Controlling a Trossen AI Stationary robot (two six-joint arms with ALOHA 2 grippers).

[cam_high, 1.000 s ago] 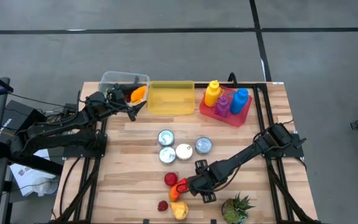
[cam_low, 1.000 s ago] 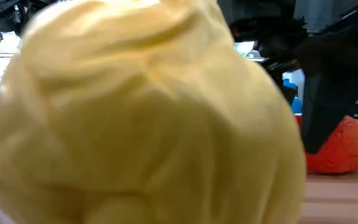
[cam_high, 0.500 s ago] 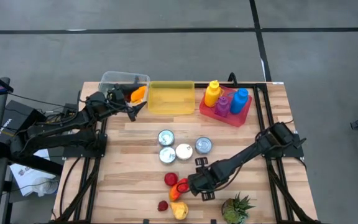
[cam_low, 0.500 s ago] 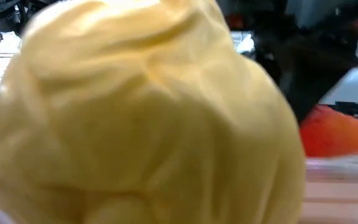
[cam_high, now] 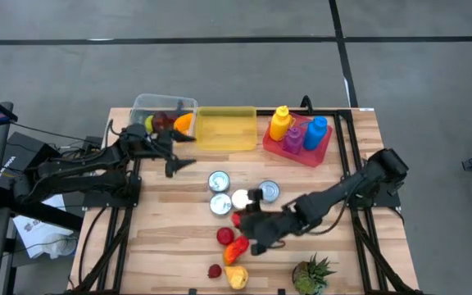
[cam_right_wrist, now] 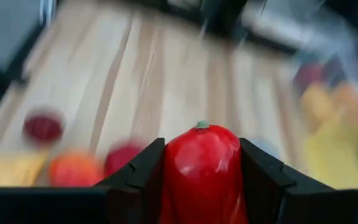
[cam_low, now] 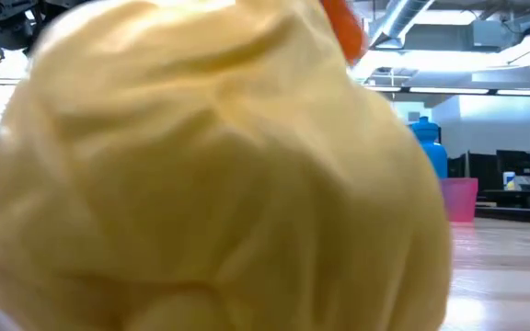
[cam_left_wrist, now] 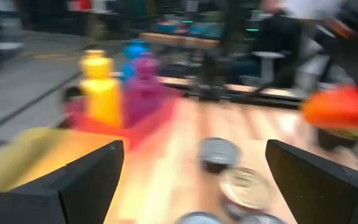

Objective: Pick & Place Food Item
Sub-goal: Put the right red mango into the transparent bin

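My right gripper [cam_high: 239, 221] is shut on a red pepper [cam_right_wrist: 202, 163] with a small green stem, above the table's near middle, just near of the cans. My left gripper [cam_high: 179, 155] is open and empty over the table's far left, near the clear container [cam_high: 142, 105]; its wrist view shows its fingers wide apart [cam_left_wrist: 194, 180]. The clear container holds yellow, dark red and orange food pieces. A yellow container [cam_high: 224, 129] stands to its right. A yellow food item [cam_low: 201, 175] fills the low view. My right gripper pinches the red pepper between its two fingers, one finger [cam_right_wrist: 143, 177] on each of two opposite sides of its body [cam_right_wrist: 174, 171]. The stem end faces away from the wrist. The pepper is lifted clear of the table.
Several cans [cam_high: 242, 195] stand mid-table. A red piece [cam_high: 225, 237], an orange piece [cam_high: 236, 249], a dark red piece [cam_high: 215, 270], a yellow piece [cam_high: 237, 278] and a pineapple [cam_high: 311, 275] lie near the front edge. A red tray [cam_high: 319, 153] with bottles stands far right.
My right gripper has risen from the food pieces near the front edge with the red pepper and gone toward the far edge, up to the cans; the pepper is now clear of the table. My left gripper has drawn back from the clear container toward the near edge.
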